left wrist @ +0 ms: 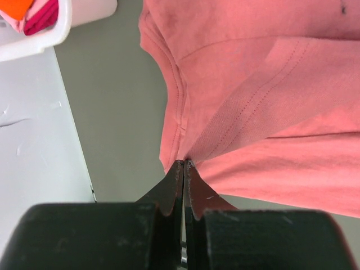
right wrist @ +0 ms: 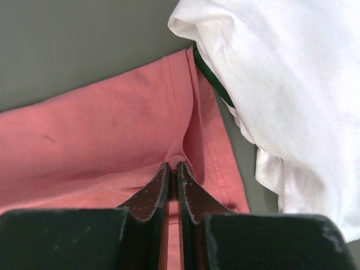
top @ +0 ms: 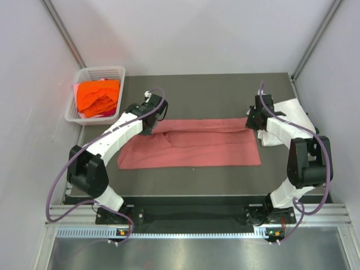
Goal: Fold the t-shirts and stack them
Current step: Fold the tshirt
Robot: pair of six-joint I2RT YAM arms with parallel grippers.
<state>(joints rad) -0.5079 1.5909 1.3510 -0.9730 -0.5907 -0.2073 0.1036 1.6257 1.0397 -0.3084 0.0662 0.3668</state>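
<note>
A dusty pink-red t-shirt [top: 191, 147] lies as a long band across the dark table, its far edge partly folded over. My left gripper [top: 151, 121] is shut on the shirt's far left edge; in the left wrist view the gripper [left wrist: 185, 163] pinches a ridge of pink cloth [left wrist: 253, 112]. My right gripper [top: 254, 119] is shut on the far right corner, where the gripper [right wrist: 174, 165] nips a pucker of pink fabric [right wrist: 101, 140]. A white t-shirt [top: 287, 121] lies folded at the right edge, right beside the pink one [right wrist: 292, 95]. An orange t-shirt [top: 99, 97] sits in the basket.
A white mesh basket [top: 76, 112] stands at the far left corner of the table, holding the orange shirt over some pink cloth. The basket's rim [left wrist: 50, 39] shows in the left wrist view. Grey walls close in on both sides.
</note>
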